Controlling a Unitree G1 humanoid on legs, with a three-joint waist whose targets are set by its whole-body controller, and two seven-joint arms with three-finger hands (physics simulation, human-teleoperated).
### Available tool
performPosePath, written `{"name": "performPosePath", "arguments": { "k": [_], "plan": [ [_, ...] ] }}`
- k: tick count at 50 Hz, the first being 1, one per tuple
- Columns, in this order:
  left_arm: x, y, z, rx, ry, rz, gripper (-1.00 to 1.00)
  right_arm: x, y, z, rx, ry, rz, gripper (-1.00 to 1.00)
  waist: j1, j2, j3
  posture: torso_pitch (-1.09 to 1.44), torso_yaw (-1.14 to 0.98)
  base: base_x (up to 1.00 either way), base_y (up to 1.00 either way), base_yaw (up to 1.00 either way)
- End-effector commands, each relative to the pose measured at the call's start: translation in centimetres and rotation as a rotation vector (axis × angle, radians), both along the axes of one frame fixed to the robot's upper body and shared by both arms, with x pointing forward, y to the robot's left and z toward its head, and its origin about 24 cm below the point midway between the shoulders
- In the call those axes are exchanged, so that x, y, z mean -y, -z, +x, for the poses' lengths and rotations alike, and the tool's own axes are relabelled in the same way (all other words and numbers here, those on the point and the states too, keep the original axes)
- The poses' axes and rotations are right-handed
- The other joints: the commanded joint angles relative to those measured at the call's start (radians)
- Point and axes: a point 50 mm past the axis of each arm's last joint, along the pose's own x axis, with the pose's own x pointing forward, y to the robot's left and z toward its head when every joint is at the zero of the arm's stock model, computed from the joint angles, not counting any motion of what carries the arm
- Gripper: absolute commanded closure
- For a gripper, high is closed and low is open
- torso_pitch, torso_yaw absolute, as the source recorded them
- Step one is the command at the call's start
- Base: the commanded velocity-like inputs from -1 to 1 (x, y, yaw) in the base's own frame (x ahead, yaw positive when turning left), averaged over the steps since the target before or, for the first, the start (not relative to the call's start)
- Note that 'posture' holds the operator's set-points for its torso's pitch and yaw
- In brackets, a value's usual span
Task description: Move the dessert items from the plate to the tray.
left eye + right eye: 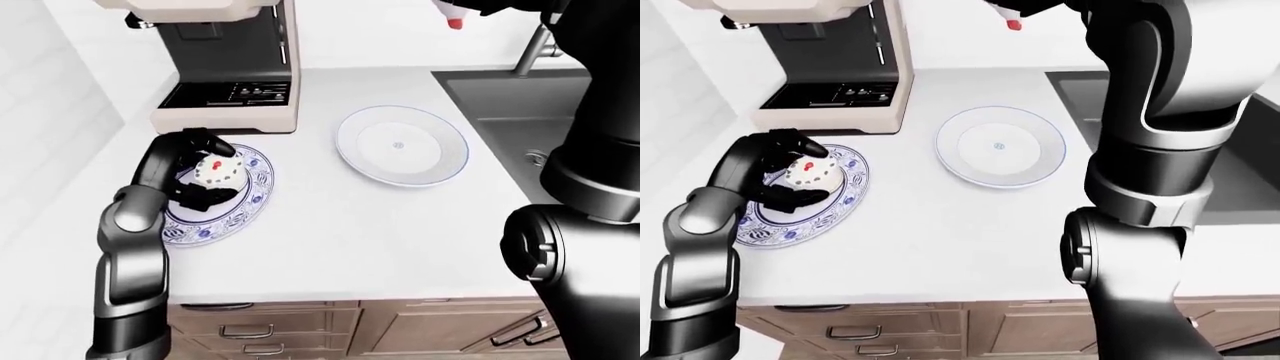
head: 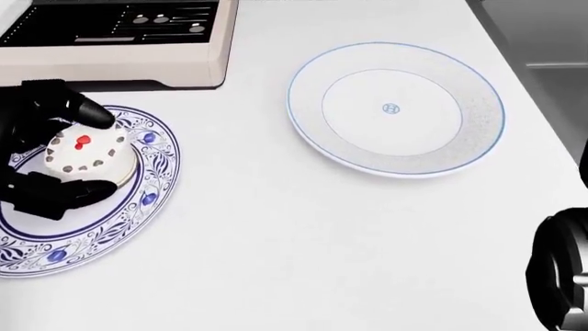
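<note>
my left hand [image 2: 41, 155] has its fingers curled round the small iced cake [image 2: 85, 157], which sits on the blue-patterned plate [image 2: 138, 207] at the left of the head view; the grip looks closed on its sides. i judge the cake soft and light, easily dented, so i hold low on the sides, off the icing. the pale tray [image 2: 395, 109] bears a small blue mark i cannot read. my right hand's state i cannot tell.

The tray [image 2: 396, 109] bears a small blue centre mark, perhaps an "H", too small to read.
</note>
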Motion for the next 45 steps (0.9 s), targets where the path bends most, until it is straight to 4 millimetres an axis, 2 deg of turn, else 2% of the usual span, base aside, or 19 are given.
{"name": "performPosePath", "arguments": {
  "k": [1,9,21,24,26,27,28,29,30,31,32,34,35,39,45],
  "plan": [
    [0.1,-2.2,-0.2,0.095,0.005,0.022,0.24,0.0,-1.7,-1.0,0.094,-0.002,-0.001,1.0,0.001,0.002,-0.03,0.0,0.0,0.0,0.0,0.0],
    [-0.1,-3.8,-0.3,0.149,-0.011,0.012,0.36,0.1,-1.8,-1.1,0.096,0.005,0.001,1.0,0.001,0.0,-0.028,0.0,0.0,0.0,0.0,0.0],
    [0.4,-7.0,-1.3,0.228,-0.012,0.027,0.67,0.2,-1.4,-1.0,0.098,0.013,-0.005,1.0,0.002,-0.002,-0.022,0.0,0.0,0.0,0.0,0.0],
    [0.9,-8.6,-2.2,0.27,0.013,0.002,1.0,0.4,-1.0,-1.1,0.106,0.032,-0.031,1.0,0.003,-0.003,-0.021,0.0,0.0,0.0,0.0,0.0],
    [1.3,-9.4,-2.7,0.285,0.026,-0.013,1.0,0.4,-0.5,-1.2,0.103,0.029,-0.04,1.0,0.003,-0.005,-0.02,0.0,0.0,0.0,0.0,0.0],
    [1.5,-10.1,-3.0,0.305,0.038,-0.037,1.0,0.4,-0.4,-1.3,0.1,0.038,-0.045,1.0,0.004,0.001,-0.036,0.0,0.0,0.0,-0.52,0.0],
    [1.7,-10.5,-3.2,0.317,0.047,-0.056,1.0,0.4,-0.2,-1.4,0.099,0.041,-0.047,1.0,-0.006,0.034,-0.021,0.0,0.0,0.0,-0.74,0.0],
    [1.8,-11.0,-3.4,0.323,0.049,-0.055,1.0,0.4,0.0,-1.4,0.091,0.043,-0.07,1.0,-0.017,0.062,-0.026,0.0,0.0,-0.02,-0.73,0.0],
    [1.9,-11.5,-3.7,0.334,0.056,-0.063,1.0,0.4,0.1,-1.5,0.095,0.039,-0.064,1.0,-0.02,0.066,-0.027,0.0,0.0,-0.35,-0.77,0.0],
    [2.0,-11.7,-3.8,0.337,0.06,-0.06,1.0,0.3,0.1,-1.7,0.102,0.029,-0.061,1.0,-0.03,0.073,-0.044,0.0,0.0,-0.41,-0.82,0.0],
    [2.2,-12.2,-4.0,0.35,0.068,-0.068,1.0,0.2,0.2,-1.8,0.1,0.033,-0.076,1.0,-0.036,0.075,-0.046,0.0,0.0,-0.55,-0.88,0.0],
    [2.3,-12.8,-4.4,0.364,0.072,-0.064,1.0,0.1,0.3,-2.1,0.108,0.024,-0.072,1.0,-0.05,0.068,-0.033,0.0,0.0,-0.58,-0.96,0.0],
    [2.3,-12.9,-4.5,0.366,0.072,-0.065,1.0,0.1,0.2,-2.2,0.11,0.025,-0.065,1.0,-0.05,0.078,-0.05,0.0,0.0,-0.59,-0.96,0.0],
    [2.4,-13.6,-4.8,0.39,0.073,-0.073,1.0,0.0,-0.1,-2.5,0.119,0.024,-0.072,1.0,-0.063,0.047,-0.033,0.0,0.0,-0.59,-0.96,0.0],
    [2.1,-13.6,-5.0,0.4,0.074,-0.072,1.0,-0.2,0.2,-2.5,0.124,0.02,-0.054,1.0,-0.071,0.034,-0.019,0.0,0.0,-0.59,-0.98,0.0]
  ]
}}
